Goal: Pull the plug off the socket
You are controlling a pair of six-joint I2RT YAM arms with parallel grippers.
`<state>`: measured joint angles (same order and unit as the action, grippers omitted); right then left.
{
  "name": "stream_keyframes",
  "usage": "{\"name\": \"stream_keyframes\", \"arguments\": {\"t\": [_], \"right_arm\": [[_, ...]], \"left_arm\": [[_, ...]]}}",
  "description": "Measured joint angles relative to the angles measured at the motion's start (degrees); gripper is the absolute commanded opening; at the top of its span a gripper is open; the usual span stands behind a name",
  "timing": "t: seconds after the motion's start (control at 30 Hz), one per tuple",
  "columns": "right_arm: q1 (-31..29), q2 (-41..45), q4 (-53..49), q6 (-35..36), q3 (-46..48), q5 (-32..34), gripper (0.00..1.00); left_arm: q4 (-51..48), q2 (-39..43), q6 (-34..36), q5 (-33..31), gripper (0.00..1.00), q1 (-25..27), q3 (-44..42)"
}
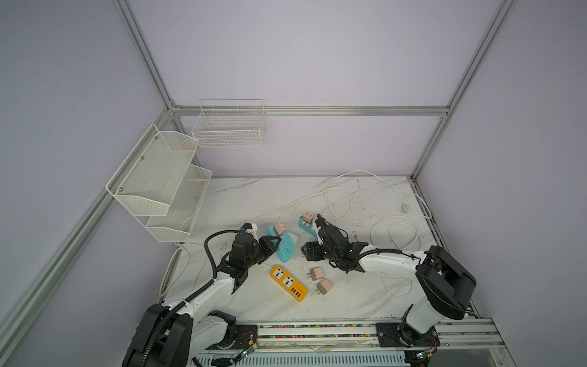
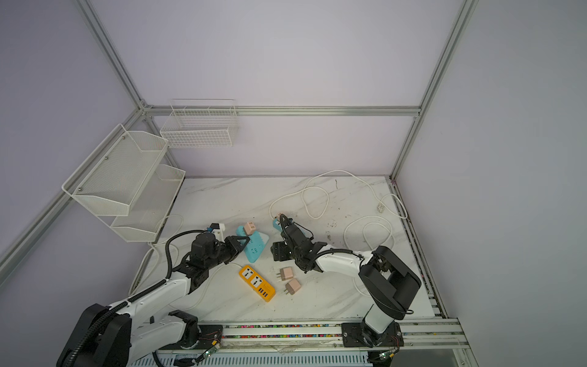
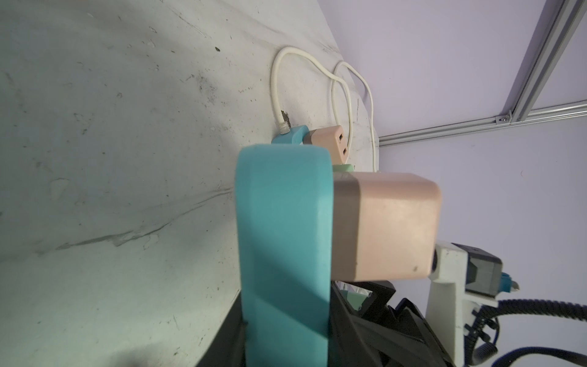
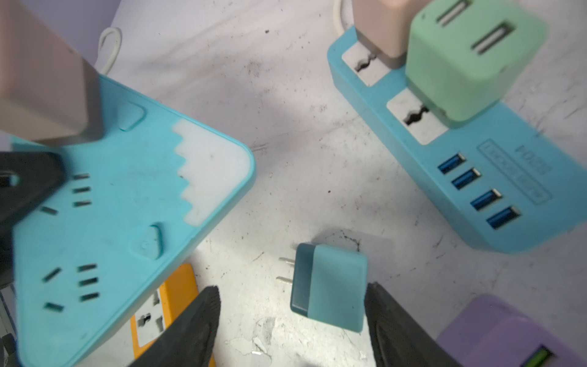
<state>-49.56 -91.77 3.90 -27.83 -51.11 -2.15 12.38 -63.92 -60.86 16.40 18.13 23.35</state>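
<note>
Nearest the viewpoint, the mounting rail (image 1: 317, 330) bearing both arm bases is recorded, and just beyond it the orange strip (image 1: 288, 282), with two loose pink plugs (image 1: 316, 273) beside it on the tabletop (image 1: 349, 302). Further in, the left claw (image 1: 272, 244) is found clamped shut on the edge of the triangular teal socket strip (image 1: 286, 251), in which a pink plug (image 1: 280, 228) is seated upright. The right claw (image 4: 290, 295) is found open, its fingers (image 4: 197, 317) standing either side of a teal plug (image 4: 336, 286) that lies flat on the tabletop, prongs bare and clear of any socket. Beyond it, the long blue strip (image 4: 476, 165) is seen carrying a green plug (image 4: 470, 60) and a second pink plug (image 1: 307, 217). Risks are judged as follows: the unplugged teal plug could be knocked aside if the open claw is moved sideways rather than lifted; the triangular strip could rise with its plug if the left clamp slips; the close-set green and pink plugs could be pinched together. White cords (image 3: 273, 82) are looped across the far tabletop, where snagging is possible. The surface is noted as white, marble-patterned, scuffed and speckled. Mesh shelves (image 1: 158, 184) and a wire basket (image 1: 228, 133) are fixed to pale lilac walls within an aluminium frame (image 1: 311, 111).
</note>
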Motion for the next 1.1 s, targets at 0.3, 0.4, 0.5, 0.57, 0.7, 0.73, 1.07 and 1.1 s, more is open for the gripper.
{"name": "stream_keyframes", "arguments": {"t": [0.3, 0.4, 0.5, 0.57, 0.7, 0.73, 1.07, 1.1], "right_arm": [[-3.89, 1.49, -5.42, 1.4, -6.67, 1.18, 0.72], [-4.92, 1.49, -6.4, 1.05, -9.14, 1.09, 0.71], [-5.4, 1.42, -6.84, 0.2, -11.26, 1.14, 0.71], [-5.4, 1.25, -7.54, -0.81, -12.96, 1.66, 0.71], [-5.35, 0.28, -7.58, -2.56, -15.82, 2.38, 0.71], [-5.35, -0.04, -7.58, -2.86, -16.28, 2.45, 0.7], [-4.68, -6.21, -7.69, -5.27, -20.2, 2.78, 0.67], [-4.52, -6.86, -7.74, -5.33, -20.55, 2.67, 0.66]], "left_arm": [[0.07, -1.07, 2.21, 1.14, 0.0, 0.02, 0.0], [0.22, -1.07, 3.02, 1.14, 0.0, 0.28, 0.0], [0.35, -1.07, 3.48, 1.14, 0.0, 0.83, 0.0], [0.46, -1.07, 3.52, 1.09, 0.0, 1.38, 0.0], [0.46, -1.07, 3.87, 1.01, 0.0, 2.54, 0.0], [0.48, -1.07, 4.11, 0.96, 0.0, 2.71, 0.0], [0.92, -1.07, 5.62, 0.9, 0.0, 4.52, 0.0], [0.92, -1.07, 5.95, 0.9, 0.0, 4.76, 0.0]]}}
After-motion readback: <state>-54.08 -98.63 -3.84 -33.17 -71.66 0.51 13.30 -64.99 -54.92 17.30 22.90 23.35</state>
